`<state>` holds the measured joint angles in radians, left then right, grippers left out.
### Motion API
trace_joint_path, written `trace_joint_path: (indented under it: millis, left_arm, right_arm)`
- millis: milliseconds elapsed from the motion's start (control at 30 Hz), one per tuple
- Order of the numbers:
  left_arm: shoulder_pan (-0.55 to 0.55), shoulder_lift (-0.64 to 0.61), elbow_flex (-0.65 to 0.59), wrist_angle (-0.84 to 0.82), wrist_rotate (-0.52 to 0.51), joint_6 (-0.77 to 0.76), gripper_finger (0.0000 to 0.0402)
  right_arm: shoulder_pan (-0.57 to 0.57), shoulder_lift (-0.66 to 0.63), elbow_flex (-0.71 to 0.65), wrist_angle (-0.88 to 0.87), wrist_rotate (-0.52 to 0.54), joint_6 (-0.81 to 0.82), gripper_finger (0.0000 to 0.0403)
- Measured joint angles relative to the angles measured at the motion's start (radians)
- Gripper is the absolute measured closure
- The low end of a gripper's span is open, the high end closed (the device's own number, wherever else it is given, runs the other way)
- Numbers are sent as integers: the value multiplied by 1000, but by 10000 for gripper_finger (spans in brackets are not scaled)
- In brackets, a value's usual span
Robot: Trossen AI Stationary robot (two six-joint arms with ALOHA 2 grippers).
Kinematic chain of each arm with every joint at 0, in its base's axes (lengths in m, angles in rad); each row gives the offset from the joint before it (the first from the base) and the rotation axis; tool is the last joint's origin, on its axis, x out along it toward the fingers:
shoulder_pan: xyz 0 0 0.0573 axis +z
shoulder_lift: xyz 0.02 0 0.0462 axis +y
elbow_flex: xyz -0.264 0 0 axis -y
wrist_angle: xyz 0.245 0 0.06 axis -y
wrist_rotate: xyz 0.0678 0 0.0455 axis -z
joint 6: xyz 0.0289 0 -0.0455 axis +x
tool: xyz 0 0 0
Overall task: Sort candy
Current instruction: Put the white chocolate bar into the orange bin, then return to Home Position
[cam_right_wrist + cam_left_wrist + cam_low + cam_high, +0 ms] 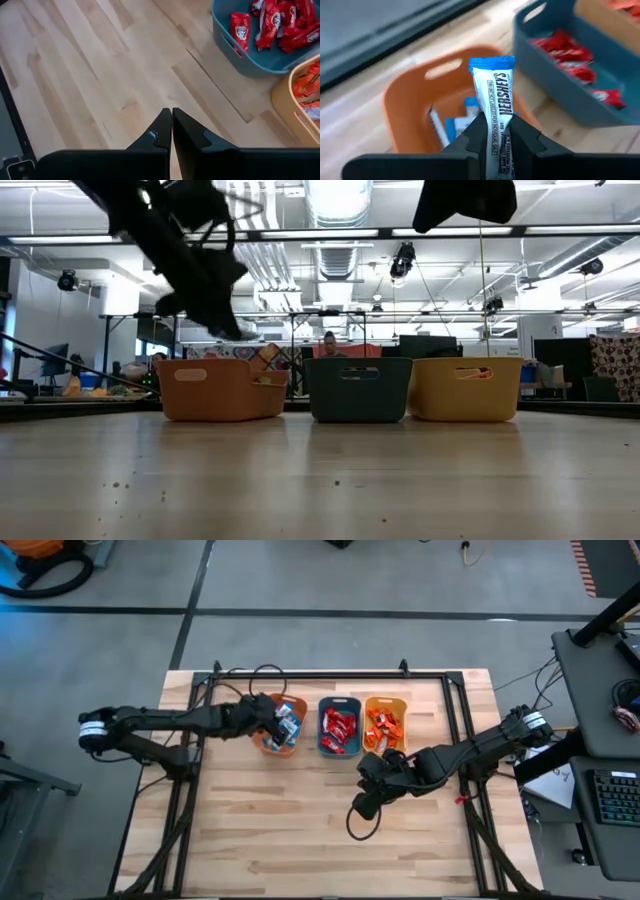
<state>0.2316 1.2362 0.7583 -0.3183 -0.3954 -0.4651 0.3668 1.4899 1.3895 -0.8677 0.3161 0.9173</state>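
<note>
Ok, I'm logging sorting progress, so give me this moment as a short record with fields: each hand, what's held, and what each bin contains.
left hand: shut on a blue-and-white candy, above the orange bin
right hand: shut, empty, over bare table in front of the bins
orange bin: blue-and-white candies
teal bin: red candies
yellow-orange bin: orange candies
loose candy on table: none visible

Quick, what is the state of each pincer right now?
Left pincer: closed on a blue-and-white Hershey's candy, above the orange bin.
Right pincer: closed, holding nothing.
</note>
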Motion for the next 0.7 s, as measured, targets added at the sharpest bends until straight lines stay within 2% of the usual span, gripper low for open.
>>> trace_joint_path:
  millis: [100, 200, 500, 700]
  left_arm:
    - [66, 7, -39, 46, 59, -4, 364]
    - [91, 7, -46, 50, 65, -7, 352]
    - [92, 2, -17, 27, 120, 77, 262]
    - [92, -13, 30, -69, 191, 98, 233]
  right_arm:
    - [0, 0, 0, 13, 1, 0, 394]
    - [0, -1, 0, 19, 2, 1, 394]
    - [0, -1, 0, 19, 27, -47, 394]
    - [2, -1, 0, 21, 55, -111, 393]
